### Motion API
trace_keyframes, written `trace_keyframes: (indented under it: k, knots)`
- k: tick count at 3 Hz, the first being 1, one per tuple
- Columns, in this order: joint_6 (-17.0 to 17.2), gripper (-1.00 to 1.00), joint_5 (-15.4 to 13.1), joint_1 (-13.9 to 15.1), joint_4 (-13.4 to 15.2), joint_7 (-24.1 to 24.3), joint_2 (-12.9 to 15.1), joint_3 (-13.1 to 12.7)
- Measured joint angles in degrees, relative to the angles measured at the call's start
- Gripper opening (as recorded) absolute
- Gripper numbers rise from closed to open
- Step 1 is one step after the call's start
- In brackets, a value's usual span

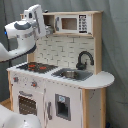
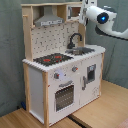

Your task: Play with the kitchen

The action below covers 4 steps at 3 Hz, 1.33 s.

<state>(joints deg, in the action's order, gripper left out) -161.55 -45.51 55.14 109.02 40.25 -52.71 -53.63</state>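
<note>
The robot arm [image 1: 22, 32] is high beside the toy kitchen's [image 2: 60, 75] upper shelf [image 1: 75, 22]; I cannot tell its gripper's opening.

We lose arm [image 1: 20, 37] past first exterior view's left edge; its body hides kitchen's [image 1: 75, 95] hood. Second exterior view: arm [image 2: 107, 20] cut at right edge. We cannot read gripper fingers.

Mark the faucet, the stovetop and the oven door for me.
Faucet [image 1: 84, 58], first exterior view, on its curved neck.
Stovetop [image 2: 52, 59], second exterior view, on the black top.
Oven door [image 2: 64, 96], second exterior view, on its window.
</note>
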Motion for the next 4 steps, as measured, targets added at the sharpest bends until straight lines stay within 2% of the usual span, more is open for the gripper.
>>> trace_keyframes:
  k: [1, 2, 4]
  knots:
    - [1.8, 1.0, -0.1, -3.8, 3.5, -1.2, -3.4, 1.8]
    - [4.4, 1.0, -0.1, -7.1, 6.1, -2.3, -7.2, 2.3]
    - [10.5, 1.0, -0.1, -12.4, 10.2, -3.3, -15.6, -0.1]
